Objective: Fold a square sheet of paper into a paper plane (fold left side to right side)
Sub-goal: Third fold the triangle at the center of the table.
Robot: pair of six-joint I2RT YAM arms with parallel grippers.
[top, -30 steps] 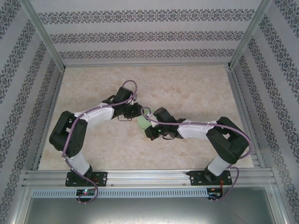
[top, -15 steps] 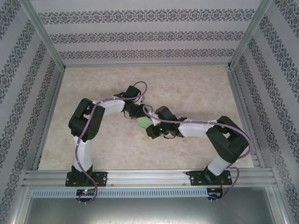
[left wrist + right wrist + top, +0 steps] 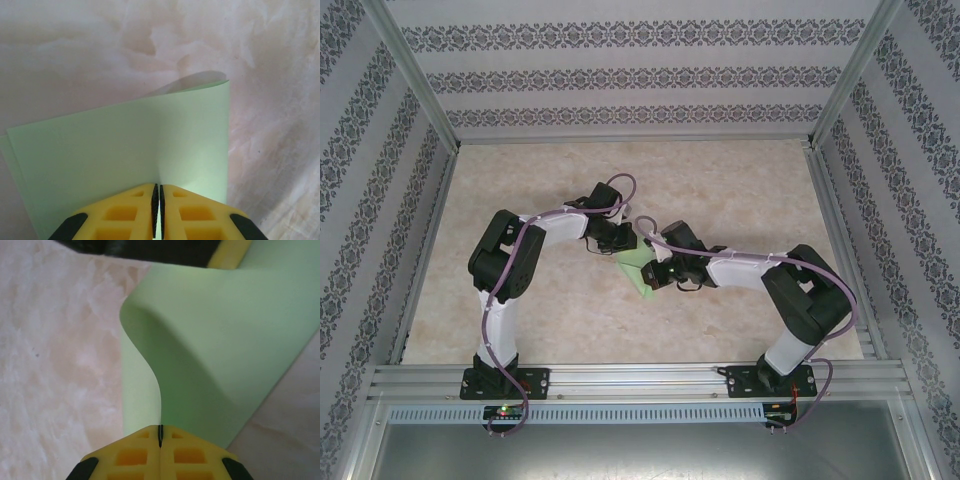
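The square sheet of paper (image 3: 638, 266), pale mint green, lies under both grippers on the middle of the table. My left gripper (image 3: 621, 243) presses down on top of the sheet; its yellow fingers (image 3: 125, 215) meet with the paper flat beneath the tips. My right gripper (image 3: 657, 272) is shut on an edge of the sheet (image 3: 225, 340), which bulges up in a soft curve ahead of the fingers (image 3: 200, 455). The left gripper's yellow finger (image 3: 227, 252) shows on the sheet. The paper plane is out of view.
The beige marbled tabletop (image 3: 740, 190) spreads around the arms. Patterned walls and aluminium rails (image 3: 620, 380) enclose it on all sides. Only the right arm's elbow stands near the front edge.
The left arm's elbow has swung right and upright. The sheet, earlier bunched under the grippers, now shows wider between them. The right gripper has shifted slightly right.
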